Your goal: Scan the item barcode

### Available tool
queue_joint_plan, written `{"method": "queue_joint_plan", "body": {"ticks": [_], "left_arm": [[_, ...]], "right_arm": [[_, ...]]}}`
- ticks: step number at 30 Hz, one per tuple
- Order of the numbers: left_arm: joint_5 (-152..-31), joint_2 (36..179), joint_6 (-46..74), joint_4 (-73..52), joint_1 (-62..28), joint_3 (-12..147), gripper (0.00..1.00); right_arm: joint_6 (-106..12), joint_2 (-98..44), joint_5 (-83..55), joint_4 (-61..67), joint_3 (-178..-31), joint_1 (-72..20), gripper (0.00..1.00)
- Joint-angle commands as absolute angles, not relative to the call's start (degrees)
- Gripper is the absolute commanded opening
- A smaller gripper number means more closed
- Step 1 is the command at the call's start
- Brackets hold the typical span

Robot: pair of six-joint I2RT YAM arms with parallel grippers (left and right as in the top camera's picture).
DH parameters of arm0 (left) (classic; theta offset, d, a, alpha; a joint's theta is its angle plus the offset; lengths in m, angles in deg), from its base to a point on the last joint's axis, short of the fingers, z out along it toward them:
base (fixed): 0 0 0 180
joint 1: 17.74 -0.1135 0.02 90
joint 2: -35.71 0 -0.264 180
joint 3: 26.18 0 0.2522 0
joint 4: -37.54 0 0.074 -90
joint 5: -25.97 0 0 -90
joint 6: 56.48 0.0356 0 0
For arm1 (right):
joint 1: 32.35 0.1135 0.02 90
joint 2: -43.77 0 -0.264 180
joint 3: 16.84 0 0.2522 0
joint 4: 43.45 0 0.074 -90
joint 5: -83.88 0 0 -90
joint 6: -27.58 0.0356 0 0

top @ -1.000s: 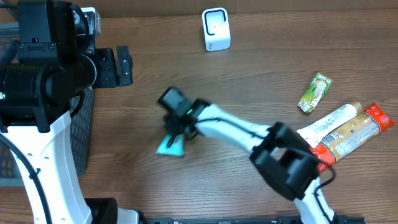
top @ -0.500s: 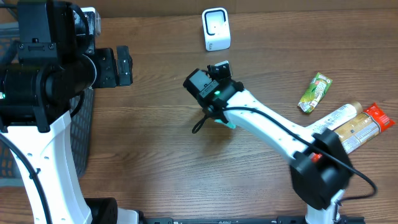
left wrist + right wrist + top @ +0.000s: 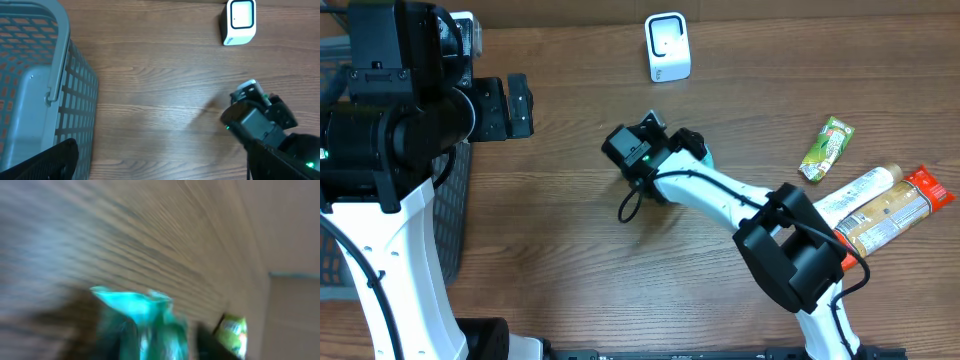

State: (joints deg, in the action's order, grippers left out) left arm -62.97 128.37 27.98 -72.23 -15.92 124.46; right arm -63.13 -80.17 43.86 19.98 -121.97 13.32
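The item is a teal packet [image 3: 150,325], blurred in the right wrist view, standing between my right gripper's dark fingers [image 3: 131,342]. The jaws stand apart, and a strip of wood shows between the packet and the right-hand finger. From overhead only a pale teal edge of the packet [image 3: 704,157] shows beside my right gripper [image 3: 688,143], at mid-table below the white barcode scanner [image 3: 667,46]. The scanner [image 3: 239,21] also shows in the left wrist view. My left gripper [image 3: 520,107] hangs wide open at the left, holding nothing.
A grey mesh basket [image 3: 30,75] stands at the left table edge. A green snack packet [image 3: 827,147] lies at the right, with a white tube [image 3: 855,193] and an orange packet [image 3: 895,212] near the right edge. The right arm's wrist [image 3: 260,120] crosses the table's middle.
My right arm carried the teal packet from the mid-left table up toward the scanner, then shifted slightly left. Its jaws, shut on the packet before, now stand apart. Left arm unmoved.
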Motion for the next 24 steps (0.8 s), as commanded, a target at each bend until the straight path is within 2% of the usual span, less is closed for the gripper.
{"method": "queue_joint_plan", "body": {"ticks": [1,4,7,12,17,20,24], "left_arm": [[-63.45,128.31,29.07,-71.99,-15.94,124.59,1.0],[-63.45,128.31,29.07,-71.99,-15.94,124.59,1.0],[-63.45,128.31,29.07,-72.01,-15.94,124.59,1.0],[-63.45,128.31,29.07,-71.99,-15.94,124.59,1.0],[-63.45,128.31,29.07,-72.01,-15.94,124.59,1.0],[-63.45,128.31,29.07,-72.01,-15.94,124.59,1.0],[-63.45,128.31,29.07,-71.99,-15.94,124.59,1.0]], "right_arm": [[-63.02,-79.49,34.96,20.4,-122.3,14.85,0.84],[-57.51,-78.62,25.67,22.12,-122.6,13.61,0.92],[-51.72,-75.95,15.36,26.25,-124.73,9.76,0.96],[-55.81,-70.29,5.85,29.97,-126.39,1.91,1.0],[-63.46,-69.26,-0.93,32.18,-125.99,-3.53,0.88],[-66.21,-69.72,-4.33,31.41,-124.27,-3.05,0.81],[-66.58,-72.17,0.58,27.96,-121.1,-0.1,0.79]]}}
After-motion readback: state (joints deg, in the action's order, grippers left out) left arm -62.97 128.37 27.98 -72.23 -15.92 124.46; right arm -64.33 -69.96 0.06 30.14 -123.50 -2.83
